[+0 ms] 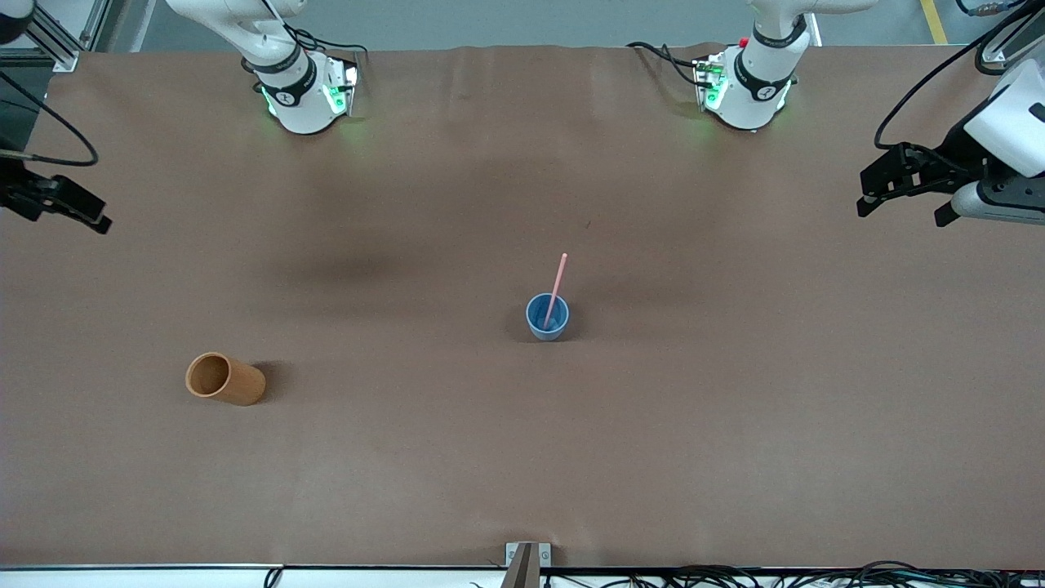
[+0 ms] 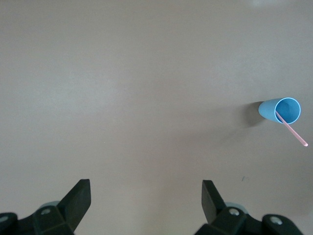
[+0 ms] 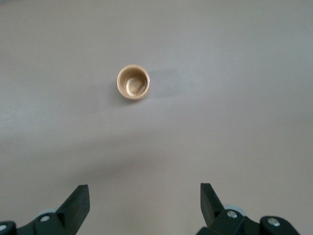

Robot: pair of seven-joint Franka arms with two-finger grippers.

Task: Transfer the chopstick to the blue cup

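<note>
The blue cup [image 1: 547,318] stands near the middle of the table. The pale pink chopstick [image 1: 557,282] stands in it, leaning on the rim with its upper end tilted toward the robots' bases. Both also show in the left wrist view: the cup [image 2: 279,110] and the stick [image 2: 293,133]. My left gripper [image 1: 898,211] is open and empty, up in the air over the left arm's end of the table, well away from the cup. In the left wrist view its jaws [image 2: 145,196] stand wide apart. My right gripper [image 1: 82,214] is open and empty [image 3: 145,198] over the right arm's end.
An orange-brown cylindrical cup [image 1: 224,378] stands toward the right arm's end, nearer the front camera than the blue cup; it looks empty in the right wrist view [image 3: 133,82]. Brown paper covers the table [image 1: 522,457]. Cables lie along the front edge.
</note>
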